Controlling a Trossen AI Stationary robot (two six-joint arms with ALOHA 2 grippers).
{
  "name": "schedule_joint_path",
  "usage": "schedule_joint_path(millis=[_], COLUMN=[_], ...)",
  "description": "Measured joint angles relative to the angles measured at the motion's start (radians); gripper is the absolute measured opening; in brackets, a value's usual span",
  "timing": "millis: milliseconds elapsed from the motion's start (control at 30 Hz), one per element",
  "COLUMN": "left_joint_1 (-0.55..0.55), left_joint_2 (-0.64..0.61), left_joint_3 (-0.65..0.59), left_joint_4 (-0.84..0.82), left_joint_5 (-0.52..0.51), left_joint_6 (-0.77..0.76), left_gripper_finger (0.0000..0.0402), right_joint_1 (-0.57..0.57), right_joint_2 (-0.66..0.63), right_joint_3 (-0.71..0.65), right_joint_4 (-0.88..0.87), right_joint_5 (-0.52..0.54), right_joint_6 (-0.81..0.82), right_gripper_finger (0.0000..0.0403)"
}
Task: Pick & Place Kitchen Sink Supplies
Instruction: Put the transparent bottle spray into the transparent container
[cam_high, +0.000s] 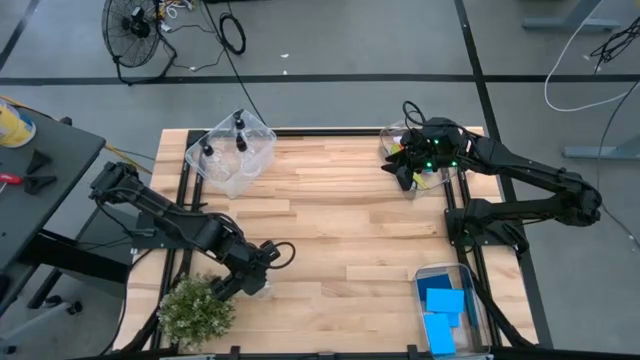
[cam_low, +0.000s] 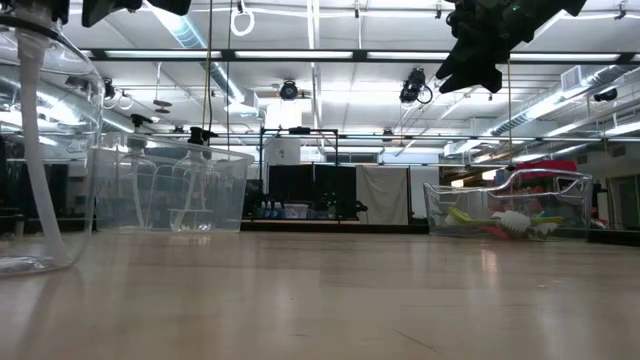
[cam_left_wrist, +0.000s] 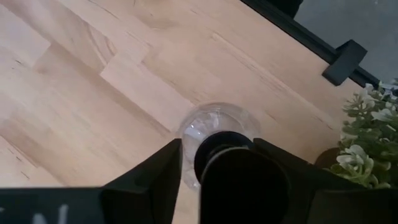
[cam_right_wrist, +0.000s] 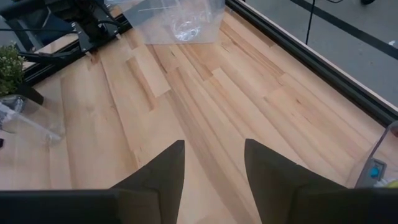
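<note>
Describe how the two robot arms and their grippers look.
Both arms are dark, nearly black, built of jointed segments. The left arm carries a looped black cable near its gripper. The right arm shows small green lights at its wrist, by the right gripper. In the wrist views each gripper has two matte dark, wedge-shaped fingers.

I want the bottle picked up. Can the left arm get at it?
Probably yes: the left gripper is right over the bottle, fingers on either side of its black top, with nothing between. The plant stands beside it.
</note>
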Motion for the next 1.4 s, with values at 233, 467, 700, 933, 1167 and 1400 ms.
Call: schedule_joint_path(millis=[233,467,700,933,1167,1400], left_joint_1=[0.0,0.0,0.013,0.052,0.144,0.269], left_joint_2=[0.0,0.0,0.0,0.0,0.0,-0.001], left_joint_3=[0.0,0.0,0.001,0.078,0.208,0.377], left_joint_4=[0.0,0.0,-0.001,-0.105,-0.308,-0.52], left_joint_5=[0.002,0.003,0.005,-0.007,-0.02,-0.133], left_joint_6=[-0.02,-0.02,-0.025,-0.025,-0.022,0.078], left_gripper_finger=[0.0159,0.0155,0.0141,0.0141,0.0142,0.0142], right_joint_1=[0.0,0.0,0.0,0.0,0.0,0.0], right_joint_2=[0.0,0.0,0.0,0.0,0.0,0.0], right_joint_3=[0.0,0.0,0.0,0.0,0.0,0.0], right_joint_4=[0.0,0.0,0.001,0.003,0.007,0.047], right_joint_5=[0.0,0.027,0.05,0.05,0.05,0.049], right_joint_6=[-0.001,-0.017,-0.017,-0.017,-0.018,-0.028], right_gripper_finger=[0.0166,0.0166,0.0166,0.0166,0.0166,0.0166])
